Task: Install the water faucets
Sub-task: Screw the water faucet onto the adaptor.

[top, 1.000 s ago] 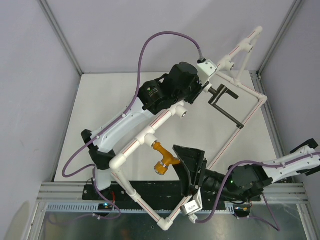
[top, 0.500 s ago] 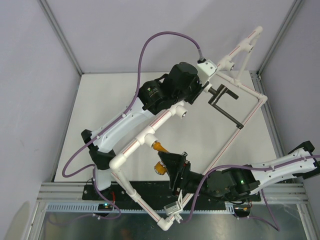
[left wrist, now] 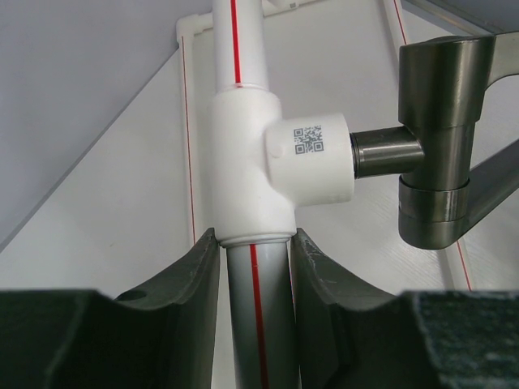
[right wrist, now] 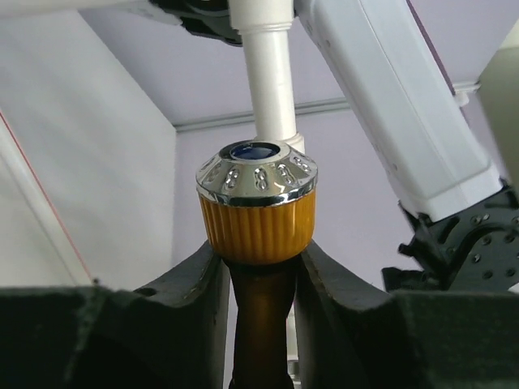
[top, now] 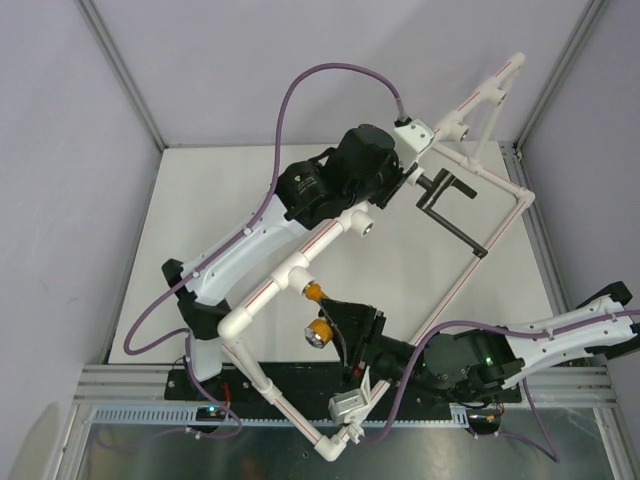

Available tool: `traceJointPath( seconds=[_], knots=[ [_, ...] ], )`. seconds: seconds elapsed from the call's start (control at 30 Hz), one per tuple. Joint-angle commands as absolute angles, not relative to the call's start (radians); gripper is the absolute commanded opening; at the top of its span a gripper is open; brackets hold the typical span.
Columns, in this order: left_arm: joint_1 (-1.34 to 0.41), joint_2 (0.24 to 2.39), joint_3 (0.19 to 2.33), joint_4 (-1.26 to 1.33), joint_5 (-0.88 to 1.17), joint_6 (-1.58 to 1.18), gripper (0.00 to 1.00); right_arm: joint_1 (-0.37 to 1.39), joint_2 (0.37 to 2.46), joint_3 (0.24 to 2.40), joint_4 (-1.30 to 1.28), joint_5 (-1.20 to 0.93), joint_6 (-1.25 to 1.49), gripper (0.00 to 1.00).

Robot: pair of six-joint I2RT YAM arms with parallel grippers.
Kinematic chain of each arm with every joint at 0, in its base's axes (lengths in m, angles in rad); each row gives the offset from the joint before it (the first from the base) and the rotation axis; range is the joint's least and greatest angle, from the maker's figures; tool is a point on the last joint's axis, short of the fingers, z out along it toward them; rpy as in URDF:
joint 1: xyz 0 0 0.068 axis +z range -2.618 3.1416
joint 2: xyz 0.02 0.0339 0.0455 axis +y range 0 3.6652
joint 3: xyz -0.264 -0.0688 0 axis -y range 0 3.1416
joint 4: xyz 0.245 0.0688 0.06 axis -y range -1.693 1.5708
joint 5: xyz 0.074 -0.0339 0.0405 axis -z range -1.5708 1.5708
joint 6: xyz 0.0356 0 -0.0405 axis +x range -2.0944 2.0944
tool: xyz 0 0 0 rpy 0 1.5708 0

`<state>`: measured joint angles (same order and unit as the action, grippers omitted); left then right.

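Note:
The orange-brass faucet (top: 314, 293) sticks out of the white pipe frame (top: 262, 296) at the near left, its shiny knob (top: 318, 335) pointing toward the arms. My right gripper (top: 330, 318) is shut on its stem just under the knob (right wrist: 257, 182), with a finger (right wrist: 190, 308) on each side. The black faucet (top: 446, 202) with its long arm is plugged into a white tee (left wrist: 259, 162) at the far side of the frame. My left gripper (left wrist: 255, 271) is shut on the red-striped pipe (left wrist: 258, 316) right below that tee, and the black faucet (left wrist: 438, 154) sits to its right.
The pipe frame runs diagonally across the white table (top: 200, 200), with an open socket (top: 368, 228) at mid-frame and a raised pipe end (top: 500, 80) at the back right. Purple cables (top: 300, 90) loop over both arms. Metal posts (top: 120, 70) border the table.
My right gripper swung left from beside the orange faucet, came onto its stem and shut on it. The left arm and the black faucet have not moved.

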<state>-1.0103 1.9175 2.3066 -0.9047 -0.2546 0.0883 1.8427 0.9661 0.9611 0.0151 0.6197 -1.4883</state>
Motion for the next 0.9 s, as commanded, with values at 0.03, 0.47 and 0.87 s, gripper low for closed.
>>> traceJointPath(
  seconds=[0.03, 0.47, 0.87],
  knots=[
    [-0.963, 2.072, 2.182, -1.218, -0.286, 0.134, 0.05, 1.840, 0.986, 0.928, 0.134, 0.520, -1.040, 0.01],
    [-0.964, 2.076, 2.182, -1.219, -0.293, 0.134, 0.05, 1.824, 0.967, 0.777, 0.953, 0.685, 0.116, 0.00],
    [-0.965, 2.069, 2.178, -1.219, -0.291, 0.131, 0.05, 1.786, 0.961, 0.732, 1.053, 0.934, 1.091, 0.09]
  ],
)
